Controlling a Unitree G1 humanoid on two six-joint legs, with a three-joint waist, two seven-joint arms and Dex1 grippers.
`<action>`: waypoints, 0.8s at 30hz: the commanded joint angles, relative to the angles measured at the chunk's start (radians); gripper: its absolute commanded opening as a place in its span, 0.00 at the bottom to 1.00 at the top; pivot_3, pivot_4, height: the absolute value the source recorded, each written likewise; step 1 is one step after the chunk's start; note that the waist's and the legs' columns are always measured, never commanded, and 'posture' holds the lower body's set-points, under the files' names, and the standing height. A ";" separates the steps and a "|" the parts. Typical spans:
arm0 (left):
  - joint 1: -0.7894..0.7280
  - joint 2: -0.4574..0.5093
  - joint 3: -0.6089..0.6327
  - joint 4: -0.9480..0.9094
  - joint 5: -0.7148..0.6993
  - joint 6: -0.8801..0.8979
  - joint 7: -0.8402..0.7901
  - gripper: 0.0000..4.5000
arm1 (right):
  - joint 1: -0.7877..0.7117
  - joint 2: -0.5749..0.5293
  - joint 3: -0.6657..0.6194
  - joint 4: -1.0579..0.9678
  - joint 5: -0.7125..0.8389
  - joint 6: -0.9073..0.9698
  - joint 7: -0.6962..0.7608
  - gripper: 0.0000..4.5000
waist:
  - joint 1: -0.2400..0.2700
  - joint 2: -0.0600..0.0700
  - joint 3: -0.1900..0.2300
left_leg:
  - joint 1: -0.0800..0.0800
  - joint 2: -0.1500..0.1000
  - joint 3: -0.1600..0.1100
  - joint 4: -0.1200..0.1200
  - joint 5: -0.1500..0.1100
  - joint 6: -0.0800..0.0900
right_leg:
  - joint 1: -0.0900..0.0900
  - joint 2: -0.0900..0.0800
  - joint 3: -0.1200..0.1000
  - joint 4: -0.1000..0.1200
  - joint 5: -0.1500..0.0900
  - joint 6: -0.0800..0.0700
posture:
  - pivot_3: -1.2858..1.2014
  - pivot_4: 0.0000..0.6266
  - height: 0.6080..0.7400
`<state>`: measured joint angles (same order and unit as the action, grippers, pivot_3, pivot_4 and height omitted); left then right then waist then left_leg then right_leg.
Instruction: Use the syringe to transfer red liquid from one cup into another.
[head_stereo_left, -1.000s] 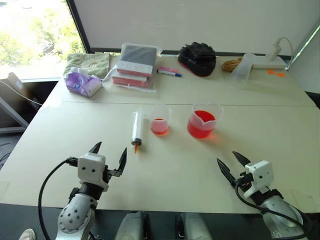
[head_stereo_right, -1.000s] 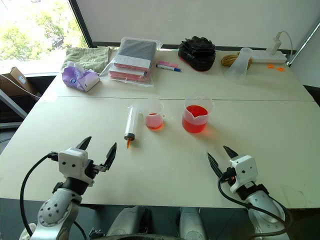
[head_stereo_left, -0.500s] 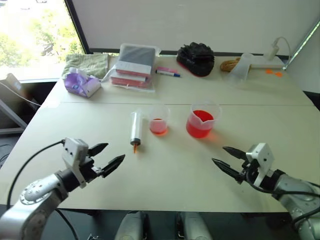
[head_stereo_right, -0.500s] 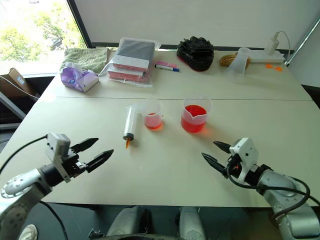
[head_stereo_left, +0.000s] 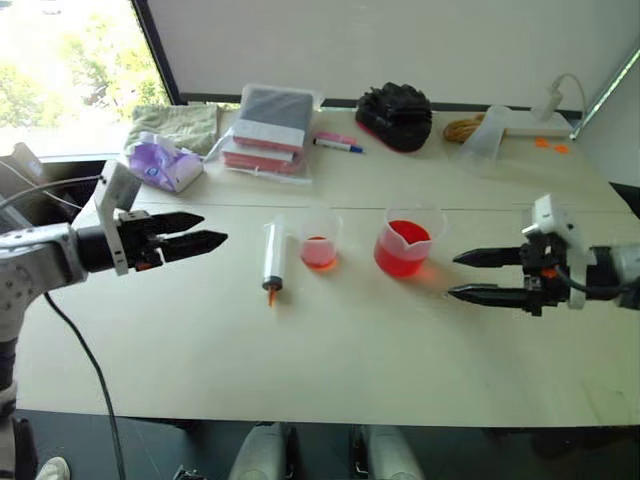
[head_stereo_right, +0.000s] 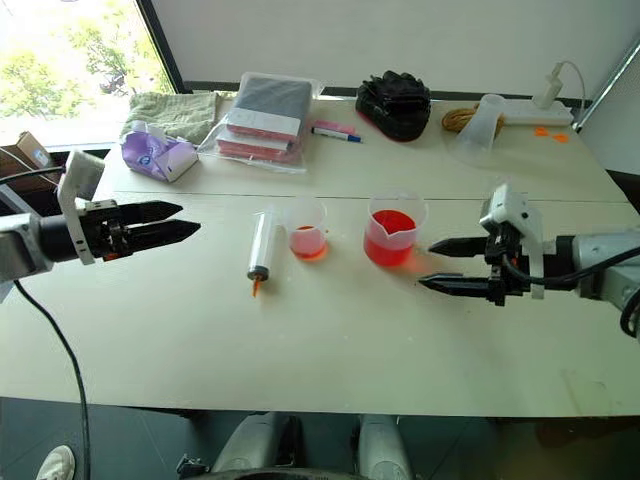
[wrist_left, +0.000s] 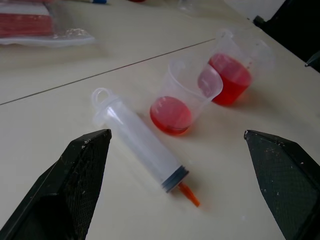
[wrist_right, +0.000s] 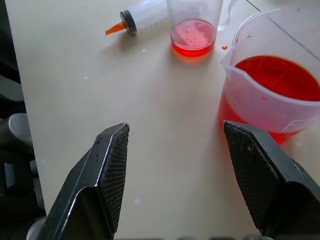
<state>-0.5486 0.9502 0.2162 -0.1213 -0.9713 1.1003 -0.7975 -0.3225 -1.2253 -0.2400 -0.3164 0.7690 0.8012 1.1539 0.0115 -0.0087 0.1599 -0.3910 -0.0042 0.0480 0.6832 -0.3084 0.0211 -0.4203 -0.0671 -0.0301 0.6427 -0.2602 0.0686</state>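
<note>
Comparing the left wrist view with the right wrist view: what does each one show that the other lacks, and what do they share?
Left wrist view alone: the syringe's whole barrel with its looped plunger end, and the bagged red-edged stack.

Right wrist view alone: the beaker's pour spout close up, and red droplets on the table.

Both: the syringe's orange tip, the small cup with shallow red liquid, and the fuller beaker.
</note>
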 joint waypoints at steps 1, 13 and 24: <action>-0.126 -0.029 -0.080 0.030 0.022 0.117 0.060 1.00 | -0.103 -0.043 0.023 0.027 -0.030 -0.035 0.050 0.69 | 0.000 0.000 0.000 | 0.000 0.000 0.000 0.000 0.000 0.000 | 0.000 0.000 0.000 0.000 0.000 0.000 | 0.52 0.24 1.00; -0.444 -0.243 -0.217 0.278 0.188 0.403 0.284 1.00 | -0.385 -0.070 0.131 0.095 -0.101 -0.061 0.147 0.69 | 0.000 0.000 0.001 | -0.002 0.000 0.001 0.000 0.001 -0.002 | -0.004 0.000 0.001 0.003 0.000 0.001 | 0.52 0.24 1.00; -0.521 -0.316 -0.309 0.375 0.354 0.504 0.343 1.00 | -0.448 -0.045 0.143 0.129 -0.131 -0.068 0.169 0.69 | 0.001 -0.001 0.001 | -0.003 0.000 0.000 0.000 0.002 -0.004 | -0.006 -0.001 0.001 0.004 0.000 0.001 | 0.52 0.24 1.00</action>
<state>-1.0332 0.6316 -0.0983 0.2452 -0.6442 1.5969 -0.4643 -0.7480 -1.2684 -0.0616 -0.1863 0.6390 0.7478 1.3216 0.0120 -0.0100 0.1611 -0.3940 -0.0043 0.0484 0.6832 -0.3061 0.0171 -0.4260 -0.0680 -0.0290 0.6463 -0.2597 0.0691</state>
